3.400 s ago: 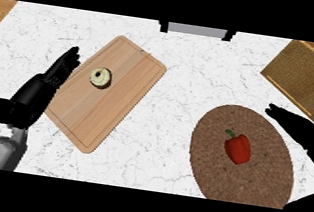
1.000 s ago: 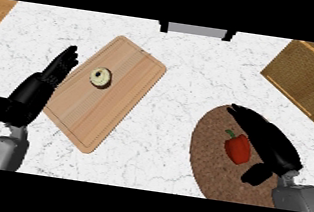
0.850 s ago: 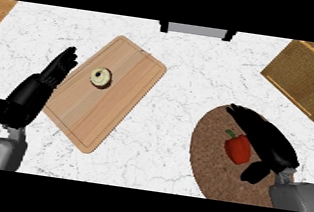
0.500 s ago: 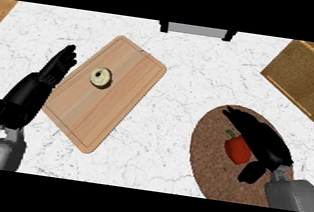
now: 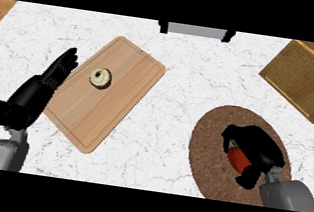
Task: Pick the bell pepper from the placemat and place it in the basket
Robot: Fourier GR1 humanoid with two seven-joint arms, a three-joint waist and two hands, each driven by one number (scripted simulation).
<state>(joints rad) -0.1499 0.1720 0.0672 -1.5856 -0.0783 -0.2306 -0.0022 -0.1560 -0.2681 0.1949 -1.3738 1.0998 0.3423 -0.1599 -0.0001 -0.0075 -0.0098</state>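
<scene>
A red bell pepper [image 5: 238,159] lies on the round brown placemat [image 5: 210,146] at the right of the counter. My right hand [image 5: 258,148] covers it from above, fingers curled round its top and thumb below, so only a red sliver shows. The woven basket [image 5: 311,79] stands at the far right, apart from the hand. My left hand [image 5: 39,91] rests open at the left, fingers up, beside the cutting board.
A wooden cutting board [image 5: 101,97] lies left of centre with a small round pale item [image 5: 100,77] on it. A dark object [image 5: 195,30] sits at the counter's far edge. White marble counter [image 5: 180,96] separates board and placemat.
My right hand came in from the right edge over the placemat, lowered onto the pepper and curled its fingers round it. The left hand barely moved.
</scene>
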